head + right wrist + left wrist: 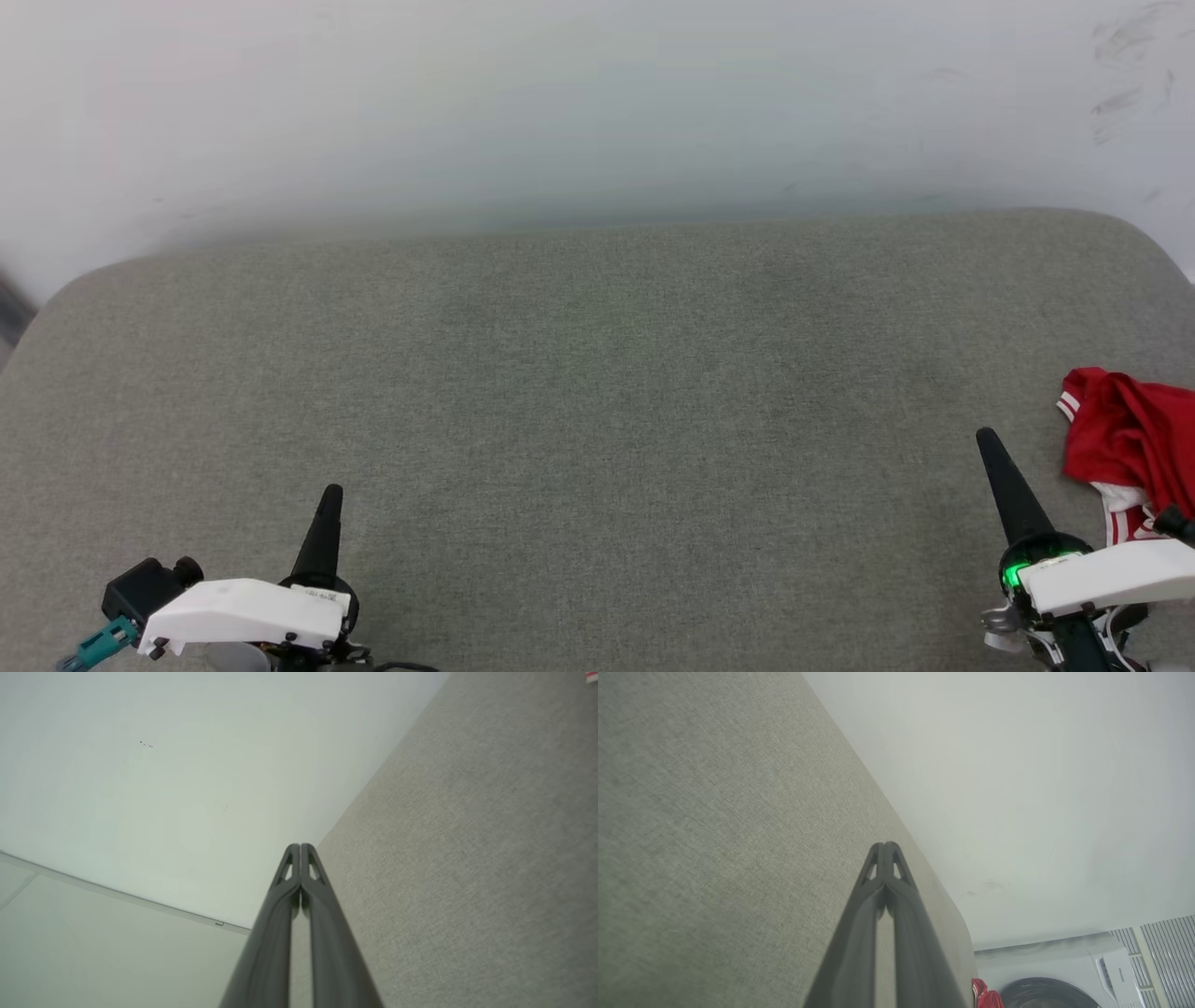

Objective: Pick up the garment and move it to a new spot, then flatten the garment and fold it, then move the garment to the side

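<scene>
Found left fingers [322,541] pressed together, holding nothing, at 7 o'clock in the head view. Same for right fingers [1013,504] at 4 o'clock: pressed together, empty. Saw bare grey surface [597,392] between and ahead of both, open toward 12 o'clock up to its far edge against the pale wall [560,112]; rounded corners at 10 and 2. Logged garment [1130,439] bunched at 3 o'clock, just beside right fingers on their outer side, clear of the tips.
</scene>
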Controlling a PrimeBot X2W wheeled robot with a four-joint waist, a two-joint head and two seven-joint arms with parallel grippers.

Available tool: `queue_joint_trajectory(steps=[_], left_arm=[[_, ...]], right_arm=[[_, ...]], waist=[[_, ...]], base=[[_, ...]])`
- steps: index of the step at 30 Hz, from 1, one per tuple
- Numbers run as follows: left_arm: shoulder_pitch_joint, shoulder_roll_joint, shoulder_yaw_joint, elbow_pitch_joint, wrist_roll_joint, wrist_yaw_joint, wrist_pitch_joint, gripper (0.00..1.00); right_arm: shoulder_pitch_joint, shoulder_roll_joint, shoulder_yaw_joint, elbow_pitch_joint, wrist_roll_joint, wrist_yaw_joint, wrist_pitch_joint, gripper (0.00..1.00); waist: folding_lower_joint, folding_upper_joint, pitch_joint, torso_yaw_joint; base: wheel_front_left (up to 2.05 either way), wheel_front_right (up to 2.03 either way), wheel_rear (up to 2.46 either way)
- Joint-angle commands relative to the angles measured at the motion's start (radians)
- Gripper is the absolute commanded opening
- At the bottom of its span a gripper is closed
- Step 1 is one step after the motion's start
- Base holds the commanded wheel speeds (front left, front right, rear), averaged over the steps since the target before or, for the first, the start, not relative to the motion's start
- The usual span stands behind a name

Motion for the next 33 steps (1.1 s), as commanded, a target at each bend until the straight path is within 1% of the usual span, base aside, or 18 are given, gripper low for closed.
queue_joint_trajectory(steps=[1,33], left_arm=[[-0.026,-0.001,0.008,-0.004,-0.021,-0.007,0.008,0.0],[-0.066,-0.032,0.059,0.033,-0.288,-0.049,0.083,0.0]], right_arm=[[-0.021,0.002,-0.003,-0.002,0.023,0.0,0.0,0.0],[-0.056,0.012,-0.021,0.076,0.299,0.0,0.003,0.0]], waist=[[0.0,0.0,0.0,0.0],[0.0,0.0,0.003,0.008]], base=[[0.0,0.0,0.0],[0.0,0.0,0.0]])
